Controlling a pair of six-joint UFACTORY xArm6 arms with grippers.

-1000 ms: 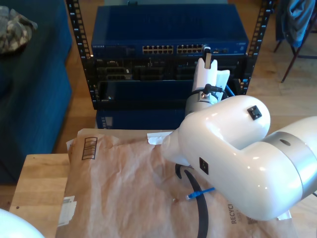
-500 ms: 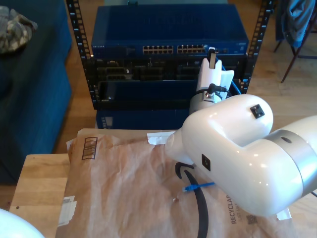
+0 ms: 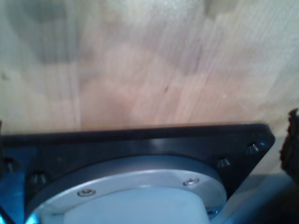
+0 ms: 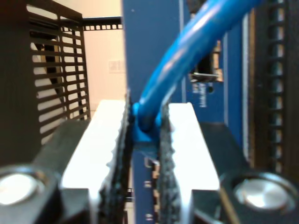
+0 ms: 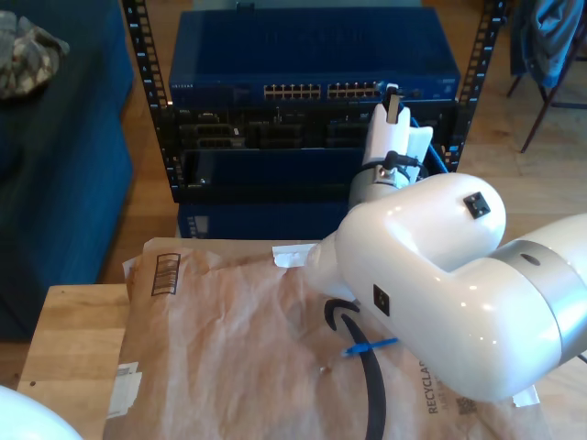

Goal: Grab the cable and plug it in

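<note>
The bright blue cable [image 4: 187, 51] arches up from between the toothed pads of my second gripper [image 4: 144, 140], which is shut on the cable just behind its plug [image 4: 140, 135]. The blue switch face [image 4: 154, 46] stands close ahead. In the exterior view my second gripper [image 5: 393, 101] is at the right end of the switch's port row [image 5: 321, 91], with the cable [image 5: 429, 163] hanging beside the wrist. The cable's free end [image 5: 367, 348] lies on the brown paper. The first wrist view looks at pale wood [image 3: 149, 60] over a black plate [image 3: 140, 140].
The rack [image 5: 165, 137] holds the blue switch [image 5: 312, 46] above darker units. Brown paper [image 5: 229, 339] covers a wooden table [image 5: 64, 348], and a black curved stripe is printed on it. A dark blue sofa [image 5: 55, 165] stands at the exterior view's left.
My second gripper has shifted slightly toward the exterior view's right along the port row with the cable. The free end on the paper has slid a little up and leftward.
</note>
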